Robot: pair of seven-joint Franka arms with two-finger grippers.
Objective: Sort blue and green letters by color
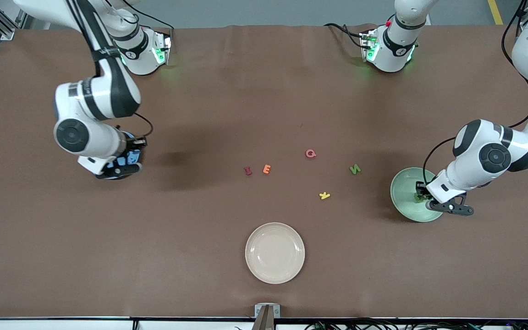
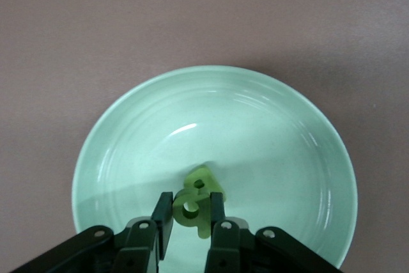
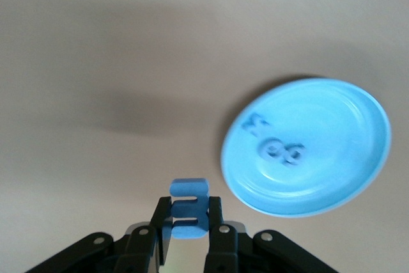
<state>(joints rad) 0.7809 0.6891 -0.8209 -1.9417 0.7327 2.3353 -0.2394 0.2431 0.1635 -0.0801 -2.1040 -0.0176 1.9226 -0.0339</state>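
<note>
My left gripper [image 2: 190, 208] is shut on a small olive green letter [image 2: 186, 217] just above the floor of the pale green bowl [image 2: 128, 151]. A second green letter [image 2: 204, 182] lies in the bowl under it. In the front view this gripper [image 1: 422, 195] hangs over the bowl [image 1: 404, 183] at the left arm's end. A green N [image 1: 354, 169] lies on the table beside the bowl. My right gripper [image 3: 190, 217] is shut on a blue E [image 3: 189, 191], over bare table beside the blue plate [image 3: 345, 177]. Three blue letters [image 3: 278, 150] lie in that plate.
A red letter [image 1: 247, 171], an orange E [image 1: 267, 169], a pink Q [image 1: 310, 153] and a yellow letter [image 1: 324, 195] lie mid-table. A beige plate [image 1: 275, 252] sits nearer the front camera. The right arm's wrist covers most of the blue plate in the front view.
</note>
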